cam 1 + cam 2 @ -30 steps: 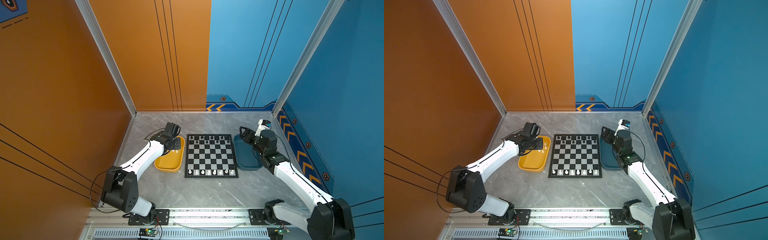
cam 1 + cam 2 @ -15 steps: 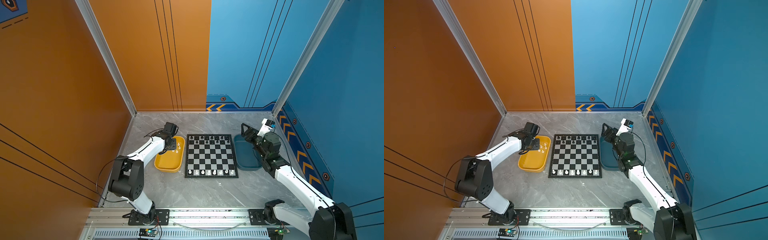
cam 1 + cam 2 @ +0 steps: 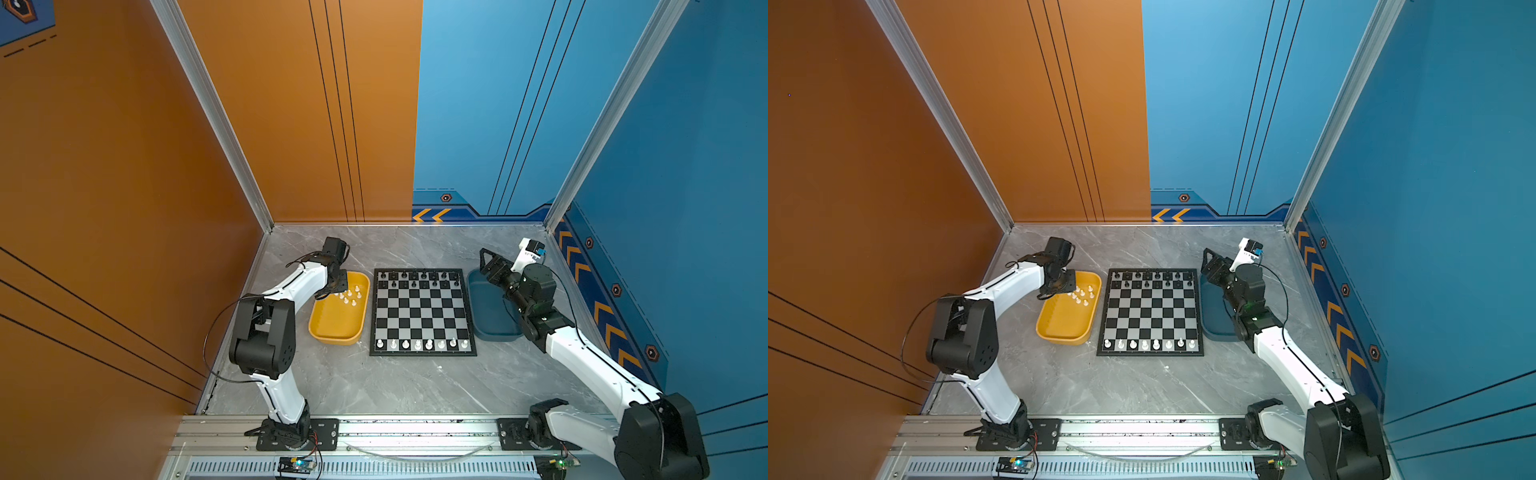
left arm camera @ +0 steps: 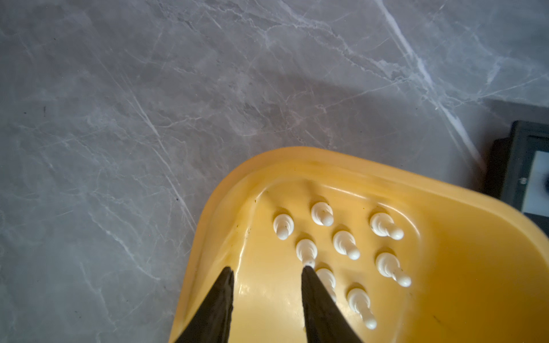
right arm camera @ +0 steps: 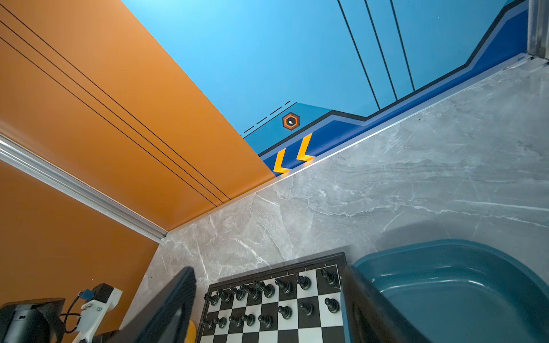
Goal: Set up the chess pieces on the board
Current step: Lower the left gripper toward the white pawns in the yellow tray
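The left gripper (image 4: 267,268) hangs low over the far end of the yellow tray (image 4: 386,173). Its two black fingers (image 4: 221,300) stand apart, with only bare tray floor in the gap between them. One fingertip is just beside the head of one of the white pawns (image 4: 307,251); whether it touches cannot be told. Eight white pawns stand on their bases in a loose cluster at that far end of the tray, toward the side nearest the board (image 3: 422,311).

The right gripper (image 5: 269,268) is spread wide and holds nothing. In both top views it hovers above the far end of the dark blue tray (image 3: 492,330), near the board's far right corner.

The board lies flat in the middle of the tabletop (image 3: 395,386). The yellow tray sits between it and the tabletop's left edge, and the dark blue tray between it and the right edge. The black pieces (image 5: 267,290) stand on the board's two far rows. A line of eight white pieces (image 3: 417,344) stands along its near edge.

Small pale marks run along the board's black border in the right wrist view, too small to read. No brand name or other legible writing shows. The blue wall (image 5: 326,59) behind the tabletop's far edge carries two yellow chevrons (image 5: 294,151) and a hexagon badge (image 5: 290,121).
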`<action>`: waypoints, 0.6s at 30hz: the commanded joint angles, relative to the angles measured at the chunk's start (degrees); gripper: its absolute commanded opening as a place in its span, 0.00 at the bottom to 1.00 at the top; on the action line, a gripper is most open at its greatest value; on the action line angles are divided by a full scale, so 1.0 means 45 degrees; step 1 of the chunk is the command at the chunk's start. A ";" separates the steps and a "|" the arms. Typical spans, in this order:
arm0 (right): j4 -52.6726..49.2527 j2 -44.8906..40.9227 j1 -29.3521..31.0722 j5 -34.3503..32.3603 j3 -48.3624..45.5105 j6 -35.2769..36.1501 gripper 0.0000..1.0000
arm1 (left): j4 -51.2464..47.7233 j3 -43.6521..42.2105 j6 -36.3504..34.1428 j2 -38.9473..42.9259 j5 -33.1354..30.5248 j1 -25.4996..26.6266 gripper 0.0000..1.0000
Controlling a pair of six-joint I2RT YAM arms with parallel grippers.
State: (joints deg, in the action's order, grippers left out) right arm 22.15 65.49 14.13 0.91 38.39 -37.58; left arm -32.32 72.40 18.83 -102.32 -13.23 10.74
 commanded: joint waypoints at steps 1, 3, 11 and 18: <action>0.0334 0.0152 0.0026 0.0060 0.0311 -0.0105 0.79 | -0.0035 0.0516 -0.0122 -0.0409 0.0377 -0.0164 0.39; 0.0359 0.0249 0.0025 0.0088 0.0336 -0.0092 0.79 | -0.0029 0.0599 -0.0122 -0.0597 0.0422 -0.0186 0.39; 0.0342 0.0559 0.0122 0.0150 0.0512 -0.0086 0.79 | -0.0040 0.0963 -0.0141 -0.1241 0.0577 -0.0253 0.36; 0.0253 0.0797 0.0133 0.0204 0.0667 -0.0068 0.78 | -0.0044 0.1120 -0.0210 -0.1604 0.0714 -0.0244 0.31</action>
State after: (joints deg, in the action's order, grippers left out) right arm 22.20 68.47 14.31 1.32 39.35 -37.56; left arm -32.10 75.92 18.81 -108.51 -11.40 10.07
